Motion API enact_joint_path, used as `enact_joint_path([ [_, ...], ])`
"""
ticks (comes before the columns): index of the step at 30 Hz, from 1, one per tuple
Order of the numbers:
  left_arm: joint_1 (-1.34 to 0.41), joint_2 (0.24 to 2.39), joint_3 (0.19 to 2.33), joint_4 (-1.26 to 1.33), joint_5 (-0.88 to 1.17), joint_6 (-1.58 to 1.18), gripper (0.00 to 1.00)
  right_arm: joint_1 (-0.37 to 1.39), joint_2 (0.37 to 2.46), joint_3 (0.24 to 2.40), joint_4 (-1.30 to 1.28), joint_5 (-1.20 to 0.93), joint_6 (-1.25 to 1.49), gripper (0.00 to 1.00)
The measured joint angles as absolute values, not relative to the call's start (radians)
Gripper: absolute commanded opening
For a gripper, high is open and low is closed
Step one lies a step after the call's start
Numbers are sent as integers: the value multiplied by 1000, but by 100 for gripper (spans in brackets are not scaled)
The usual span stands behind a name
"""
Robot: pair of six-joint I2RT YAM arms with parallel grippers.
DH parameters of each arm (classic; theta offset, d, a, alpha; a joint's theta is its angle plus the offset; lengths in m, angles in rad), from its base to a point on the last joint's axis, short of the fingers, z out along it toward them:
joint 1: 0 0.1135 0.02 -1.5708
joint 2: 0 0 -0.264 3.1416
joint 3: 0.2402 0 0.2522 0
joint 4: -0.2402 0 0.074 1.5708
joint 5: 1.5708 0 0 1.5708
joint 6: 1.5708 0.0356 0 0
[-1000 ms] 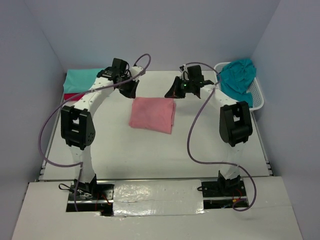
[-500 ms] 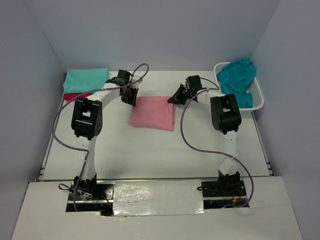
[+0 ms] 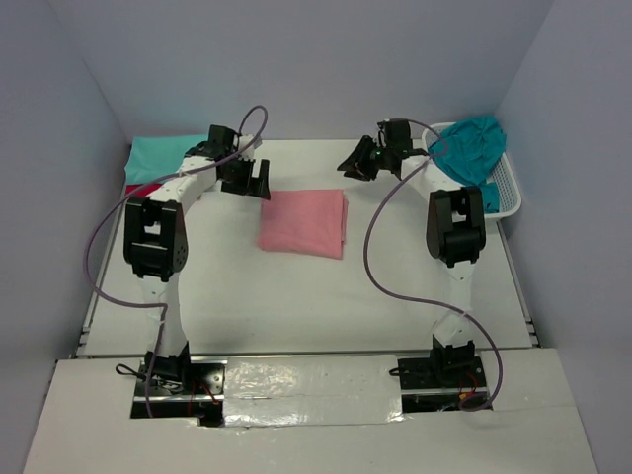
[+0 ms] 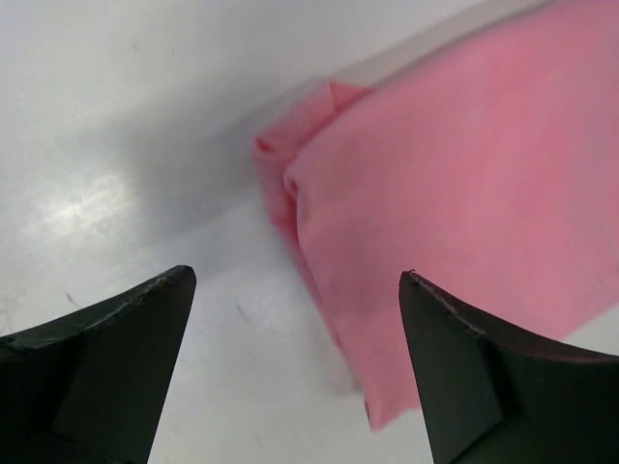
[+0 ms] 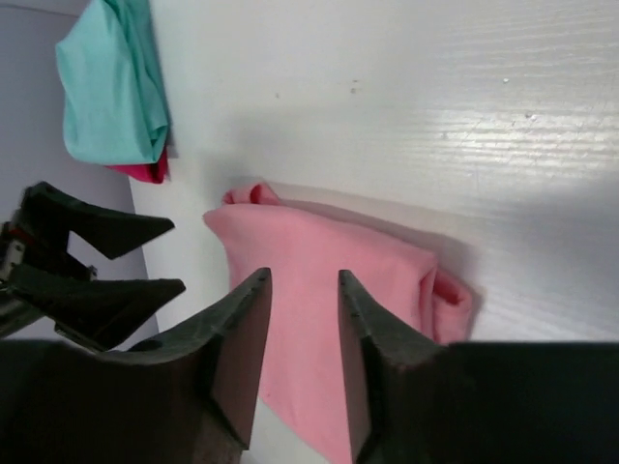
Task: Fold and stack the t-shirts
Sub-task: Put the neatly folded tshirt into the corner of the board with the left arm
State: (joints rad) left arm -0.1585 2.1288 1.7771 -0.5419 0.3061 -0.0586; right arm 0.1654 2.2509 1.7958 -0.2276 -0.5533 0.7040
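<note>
My left hand [image 3: 247, 180], wide open, and right hand [image 3: 354, 166], narrowly parted, hang empty by the far corners of the folded salmon shirt [image 3: 302, 223], mid-table [image 3: 296, 296]; limp cloth, best pinched at corners.

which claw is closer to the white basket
Right. The right claw hangs just left of the basket; the left claw is across the table, beyond the pink shirt.

Pink shirt [image 3: 302, 223] soft matt cloth; table [image 3: 296, 296] smooth.
</note>
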Motion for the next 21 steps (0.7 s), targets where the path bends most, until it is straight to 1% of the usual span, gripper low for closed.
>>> enact_joint_path([
  [4,-133,2077,1688,-579,380,-81,99,167,2119,1711,-291,-513,649,44],
  [8,-136,2110,1627,-601,419,-107,99,175,2024,1584,-311,-485,610,44],
  [13,-137,2127,1594,-560,521,-159,99,209,2025,1427,-313,-490,603,43],
  [17,-138,2127,1565,-522,579,-193,99,249,2054,1366,-313,-504,609,41],
  [20,-141,2124,1522,-466,653,-234,96,269,2080,1360,-295,-517,621,39],
  [21,-144,2125,1513,-454,675,-247,92,274,2084,1360,-287,-525,628,38],
])
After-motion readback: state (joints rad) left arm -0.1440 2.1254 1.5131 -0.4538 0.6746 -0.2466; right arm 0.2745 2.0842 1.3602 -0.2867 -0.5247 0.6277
